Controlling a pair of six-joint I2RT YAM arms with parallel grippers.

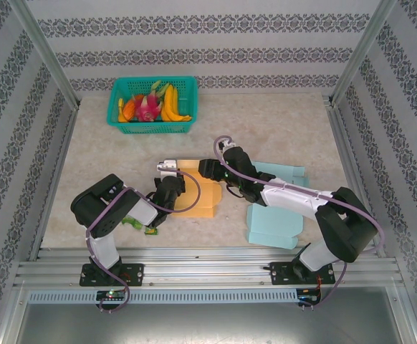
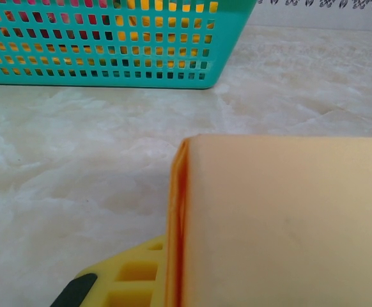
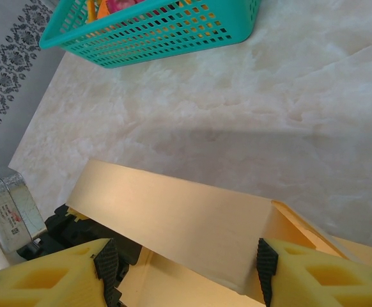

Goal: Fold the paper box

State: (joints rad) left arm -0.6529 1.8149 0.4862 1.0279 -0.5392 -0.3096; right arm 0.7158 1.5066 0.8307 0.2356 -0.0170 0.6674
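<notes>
The orange paper box (image 1: 200, 192) lies half-formed on the table's middle. My left gripper (image 1: 167, 188) is shut on the box's left wall; in the left wrist view that wall (image 2: 282, 217) stands upright against one yellow finger (image 2: 119, 278). My right gripper (image 1: 210, 170) hangs over the box's far side, open. In the right wrist view its black pads (image 3: 107, 268) stand wide apart on either side of a raised orange flap (image 3: 173, 214), the right pad close to the flap's corner. The left gripper's black body (image 3: 68, 227) shows behind the flap.
A teal basket (image 1: 151, 122) of fruit stands at the back left. A light blue paper box lies flat to the right, under the right arm (image 1: 289, 174). Metal frame rails run along the table's sides and front.
</notes>
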